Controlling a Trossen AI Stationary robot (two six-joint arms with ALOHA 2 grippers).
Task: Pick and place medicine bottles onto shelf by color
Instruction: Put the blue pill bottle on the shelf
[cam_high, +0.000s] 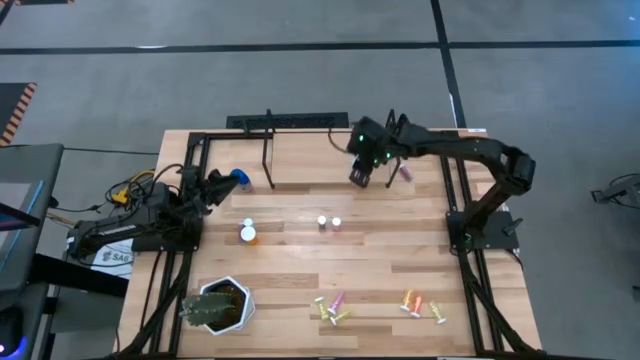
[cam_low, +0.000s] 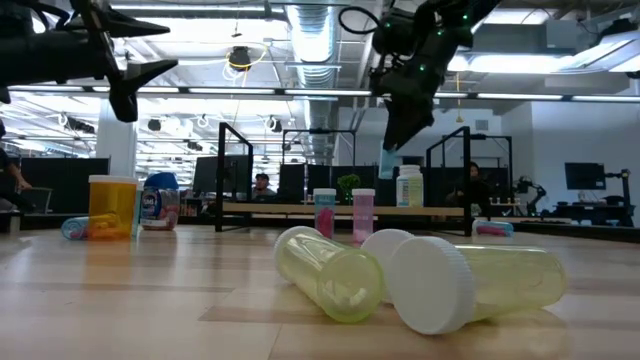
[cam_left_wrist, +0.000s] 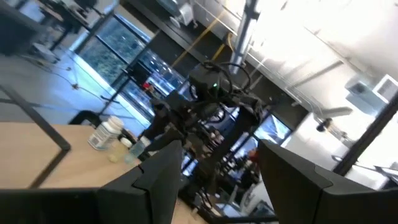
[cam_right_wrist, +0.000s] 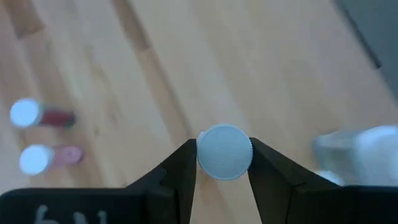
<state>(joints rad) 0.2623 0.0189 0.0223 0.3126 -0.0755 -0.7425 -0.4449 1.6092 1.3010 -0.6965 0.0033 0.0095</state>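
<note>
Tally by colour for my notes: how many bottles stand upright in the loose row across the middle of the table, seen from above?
orange bottle: 1
pink bottles: 2
blue bottle: 1
Total: 4

right end effector (cam_right_wrist: 222, 163) holding a bottle, left arm resting
</note>
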